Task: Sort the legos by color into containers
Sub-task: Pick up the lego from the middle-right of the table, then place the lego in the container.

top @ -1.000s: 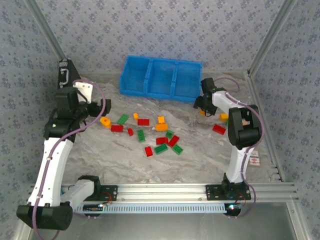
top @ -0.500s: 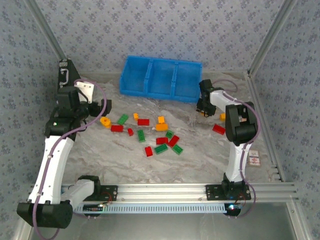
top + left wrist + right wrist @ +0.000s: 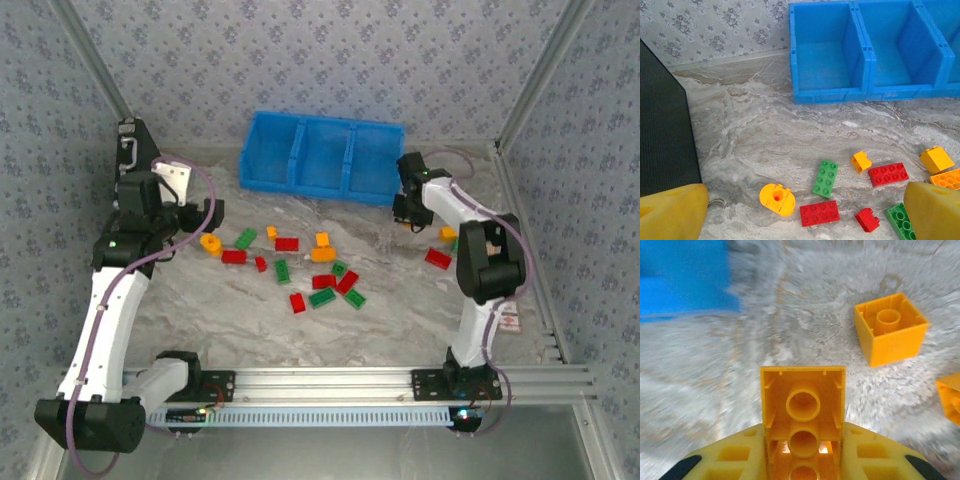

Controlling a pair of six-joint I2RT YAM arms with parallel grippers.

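While right tool [image 3: 802,456] clamps an orange lego [image 3: 802,390], left tool [image 3: 804,210] gapes empty.

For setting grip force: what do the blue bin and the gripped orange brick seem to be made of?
Blue bin: probably moulded plastic, smooth with a slight sheen, judging by its thin, even walls and uniform colour. Orange brick: apparently hard, glossy plastic, since its hollow underside shows moulded round tubes and sharp thin edges.

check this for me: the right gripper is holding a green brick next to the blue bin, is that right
Wrong colour. The right gripper is holding an orange brick, not a green one, next to the blue bin. The right wrist view shows it.
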